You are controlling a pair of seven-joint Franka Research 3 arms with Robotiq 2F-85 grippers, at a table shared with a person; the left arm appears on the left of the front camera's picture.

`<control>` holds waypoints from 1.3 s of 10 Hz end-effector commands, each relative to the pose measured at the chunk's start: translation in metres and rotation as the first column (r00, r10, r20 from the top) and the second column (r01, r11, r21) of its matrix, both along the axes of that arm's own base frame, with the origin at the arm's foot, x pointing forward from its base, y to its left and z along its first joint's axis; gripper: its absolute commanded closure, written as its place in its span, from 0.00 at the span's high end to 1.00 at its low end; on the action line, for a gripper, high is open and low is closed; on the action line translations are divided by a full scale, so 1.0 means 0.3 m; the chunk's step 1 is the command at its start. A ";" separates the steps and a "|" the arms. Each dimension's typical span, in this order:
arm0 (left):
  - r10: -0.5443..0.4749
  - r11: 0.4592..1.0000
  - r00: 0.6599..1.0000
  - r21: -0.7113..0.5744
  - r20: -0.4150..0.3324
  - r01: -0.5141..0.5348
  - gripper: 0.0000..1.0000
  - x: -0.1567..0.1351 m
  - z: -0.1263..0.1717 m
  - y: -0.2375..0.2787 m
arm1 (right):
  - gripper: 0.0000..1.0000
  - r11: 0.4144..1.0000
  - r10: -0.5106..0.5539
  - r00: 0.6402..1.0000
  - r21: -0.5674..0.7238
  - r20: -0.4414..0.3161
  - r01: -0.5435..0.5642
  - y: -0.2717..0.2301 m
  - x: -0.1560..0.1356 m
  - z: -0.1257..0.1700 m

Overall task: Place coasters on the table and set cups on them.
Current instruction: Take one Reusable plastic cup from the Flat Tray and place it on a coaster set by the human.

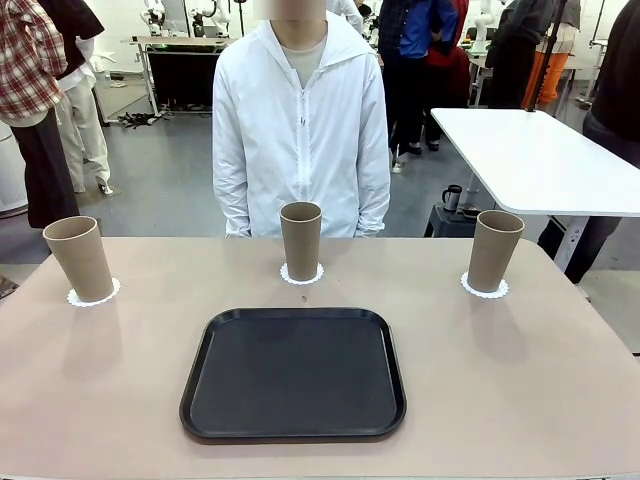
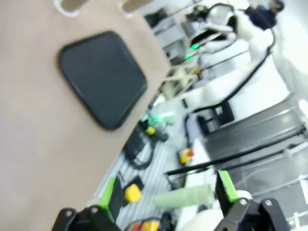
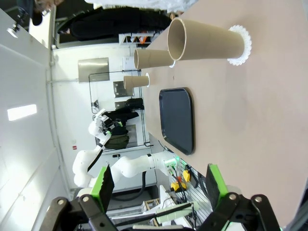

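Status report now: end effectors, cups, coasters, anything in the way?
Left end effector open, right end effector open, both empty. Three cups upright, each on a coaster. Black tray bare, nothing blocking.

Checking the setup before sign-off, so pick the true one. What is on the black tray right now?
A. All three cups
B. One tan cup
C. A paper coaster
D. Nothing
D: the black tray lies bare at the near middle of the table, while each of the three cups stands on its own coaster beyond it, toward the far edge.
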State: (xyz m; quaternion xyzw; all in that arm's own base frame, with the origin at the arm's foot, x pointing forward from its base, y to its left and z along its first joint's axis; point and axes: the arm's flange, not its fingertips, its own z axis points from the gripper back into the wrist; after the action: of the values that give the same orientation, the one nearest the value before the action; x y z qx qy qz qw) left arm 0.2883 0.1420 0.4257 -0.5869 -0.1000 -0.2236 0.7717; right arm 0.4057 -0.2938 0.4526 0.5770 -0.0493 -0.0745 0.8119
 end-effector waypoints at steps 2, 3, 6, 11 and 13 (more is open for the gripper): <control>0.103 0.979 0.990 -0.168 -0.099 -0.119 1.00 0.079 -0.126 0.226 | 1.00 1.000 -0.005 1.000 -0.006 -0.002 0.005 0.002 0.001 0.004; 0.140 0.973 0.983 -0.169 -0.119 -0.159 1.00 0.077 -0.147 0.275 | 1.00 1.000 -0.005 1.000 -0.006 -0.002 0.005 0.002 0.001 0.004; 0.225 0.957 0.964 -0.152 -0.141 -0.246 1.00 0.077 -0.159 0.341 | 1.00 1.000 -0.005 1.000 -0.006 -0.002 0.005 0.002 0.001 0.004; 0.267 0.951 0.954 -0.121 -0.138 -0.283 1.00 0.086 -0.151 0.331 | 1.00 1.000 -0.005 1.000 -0.006 -0.002 0.005 0.002 0.001 0.004; 0.204 0.965 0.970 -0.140 -0.135 -0.222 1.00 0.085 -0.171 0.347 | 1.00 1.000 -0.005 1.000 -0.006 -0.002 0.005 0.002 0.001 0.004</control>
State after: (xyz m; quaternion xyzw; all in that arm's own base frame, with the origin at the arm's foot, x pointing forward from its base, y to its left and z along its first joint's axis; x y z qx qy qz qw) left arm 0.3153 0.2453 0.3734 -0.6393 -0.1334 -0.0935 0.7515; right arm 0.4057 -0.2939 0.4526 0.5770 -0.0494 -0.0745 0.8119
